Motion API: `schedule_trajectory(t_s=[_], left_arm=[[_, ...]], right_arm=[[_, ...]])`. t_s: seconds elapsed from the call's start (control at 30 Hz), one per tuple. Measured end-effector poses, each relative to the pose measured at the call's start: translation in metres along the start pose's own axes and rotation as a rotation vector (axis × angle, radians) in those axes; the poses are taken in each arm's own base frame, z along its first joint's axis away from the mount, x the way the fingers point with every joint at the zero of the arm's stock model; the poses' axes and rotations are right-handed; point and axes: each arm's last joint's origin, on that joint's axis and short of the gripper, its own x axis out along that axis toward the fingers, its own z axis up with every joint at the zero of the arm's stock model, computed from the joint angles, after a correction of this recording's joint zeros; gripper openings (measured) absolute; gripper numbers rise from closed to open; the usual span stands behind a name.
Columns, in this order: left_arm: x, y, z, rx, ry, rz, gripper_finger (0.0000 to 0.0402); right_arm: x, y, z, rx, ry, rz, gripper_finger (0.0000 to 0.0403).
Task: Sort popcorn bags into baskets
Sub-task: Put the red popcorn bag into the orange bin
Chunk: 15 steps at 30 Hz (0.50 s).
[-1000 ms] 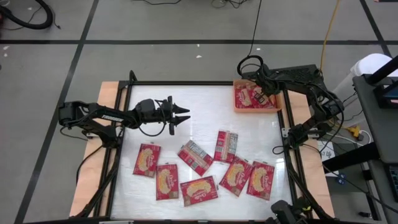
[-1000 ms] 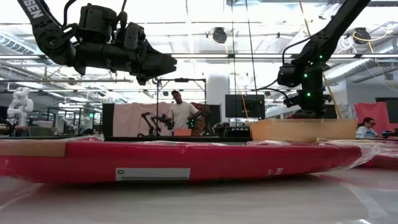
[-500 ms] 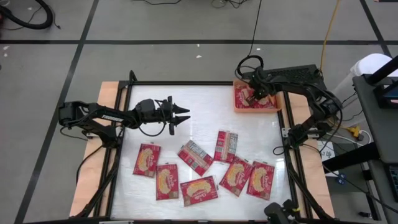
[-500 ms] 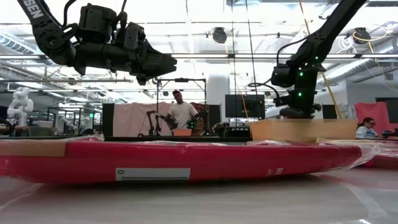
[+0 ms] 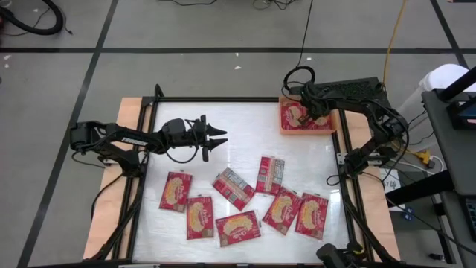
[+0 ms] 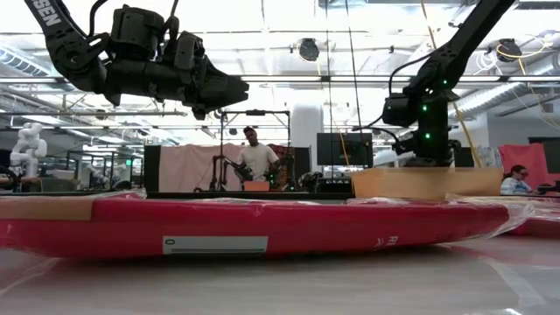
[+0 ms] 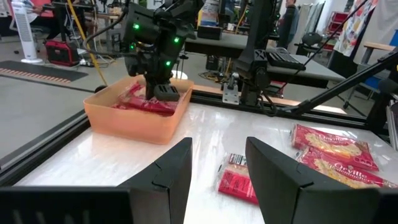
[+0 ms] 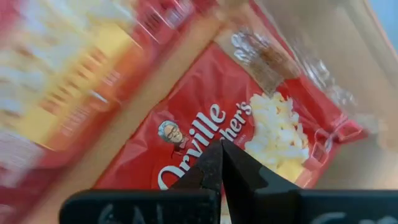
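Table (image 5: 245,160) first: we see seven popcorn bags (image 5: 238,187) scattered well away from the orange tray (image 5: 285,132) — more bags lie inside it. Right claw (image 5: 303,115) sits over the tray, fingers pressed together; left claw (image 5: 220,138), spread, hovers apart.

White table (image 5: 245,134) sits in a black frame (image 5: 223,99), wood boards (image 5: 126,119) along its sides. Grey floor crossed by black tape lines (image 5: 97,52), a yellow cable (image 5: 393,37) trailing past. Beyond the table, a person (image 6: 255,161) stands at a workbench; another sits far off (image 6: 514,179).
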Motion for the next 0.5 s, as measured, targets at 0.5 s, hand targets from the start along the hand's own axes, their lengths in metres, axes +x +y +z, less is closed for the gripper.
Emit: schedule_trajectory(t_s=[0.5], left_arm=[[0.000,0.000,-0.004,-0.005,0.037,0.003,0.0152]], right_arm=[[-0.025,0.006,0.005,0.011,-0.131,-0.070,0.0000]])
